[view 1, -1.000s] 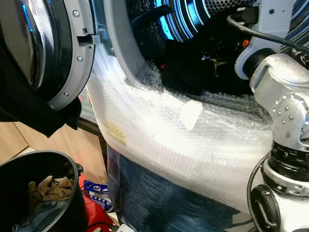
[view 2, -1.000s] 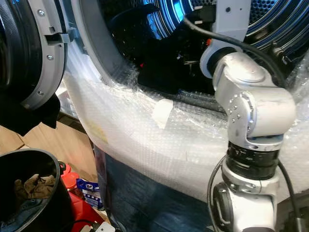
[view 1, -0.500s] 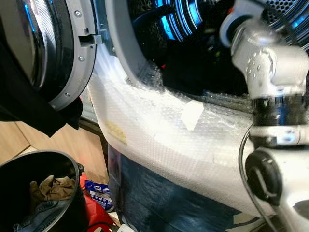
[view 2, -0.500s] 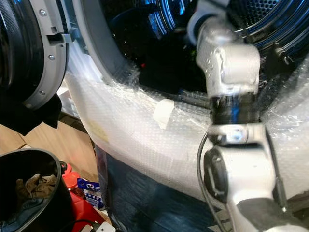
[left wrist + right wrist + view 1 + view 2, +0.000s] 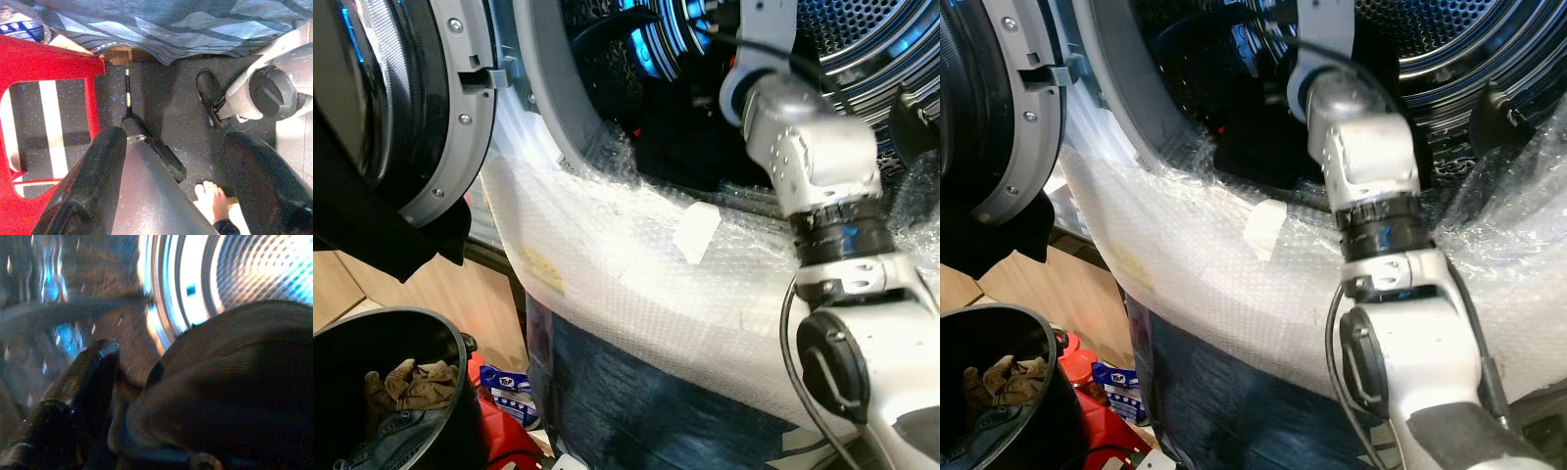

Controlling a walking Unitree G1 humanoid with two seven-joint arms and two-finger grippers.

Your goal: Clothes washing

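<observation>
Right gripper (image 5: 105, 396) is inside the washer drum (image 5: 862, 39), arm reaching in over the door sill. Right wrist view shows one black finger (image 5: 93, 377) beside a dark knit garment (image 5: 230, 387) that covers the other side; looks open, not clamped on the fabric, though the second finger is hidden under it. Perforated drum wall (image 5: 254, 274) sits bright behind the garment, blurred.

Right arm (image 5: 813, 166) bends at the elbow just above the sill, forearm going up into the opening. Dark clothing (image 5: 695, 137) lies low in the drum near the front lip.

Bubble wrap (image 5: 636, 264) covers the washer front below the opening, with a pale tape patch (image 5: 695, 233) on it. Door (image 5: 411, 108) stands swung open at the left, a black cloth (image 5: 382, 230) hanging off it.

Black bucket (image 5: 460, 362) sits on the floor lower left, holding a tan rag (image 5: 411, 384) and denim. Red stool (image 5: 44, 63) is beside it.

Left gripper (image 5: 176, 171) hangs idle pointing at the floor, fingers spread wide, holding nothing. A person's bare foot (image 5: 212, 198) is near it on the dark speckled floor (image 5: 171, 98).
</observation>
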